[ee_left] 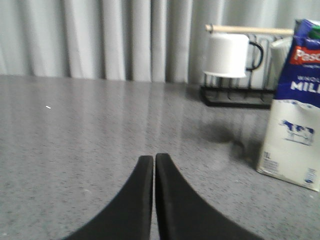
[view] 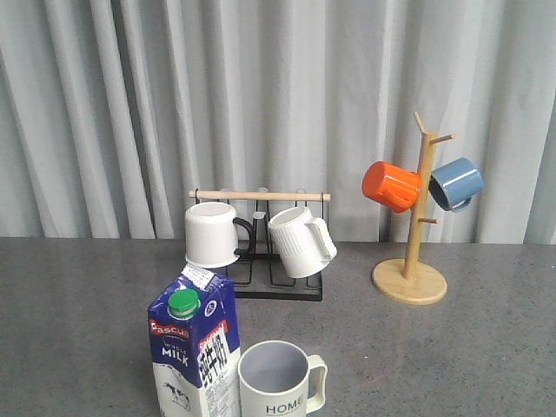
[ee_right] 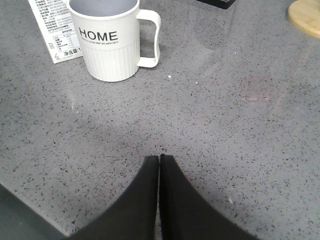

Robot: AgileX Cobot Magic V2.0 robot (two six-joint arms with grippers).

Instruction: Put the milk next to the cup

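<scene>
The milk carton [view: 193, 356], dark blue and white with a green cap, stands upright at the front of the grey table. It also shows in the left wrist view [ee_left: 296, 105] and as a white corner in the right wrist view [ee_right: 52, 27]. The cream "HOME" cup [view: 278, 380] stands upright right beside it, on its right, handle to the right; it also shows in the right wrist view [ee_right: 111, 37]. My left gripper [ee_left: 153, 159] is shut and empty, low over bare table, apart from the carton. My right gripper [ee_right: 159, 159] is shut and empty, short of the cup. Neither gripper shows in the front view.
A black rack [view: 261, 252] with a wooden bar holds a white black-handled mug [view: 213, 234] and a white ribbed mug [view: 300, 241] behind the carton. A wooden mug tree [view: 413, 252] at the back right carries an orange mug [view: 391, 186] and a blue mug [view: 455, 183]. Grey curtain behind.
</scene>
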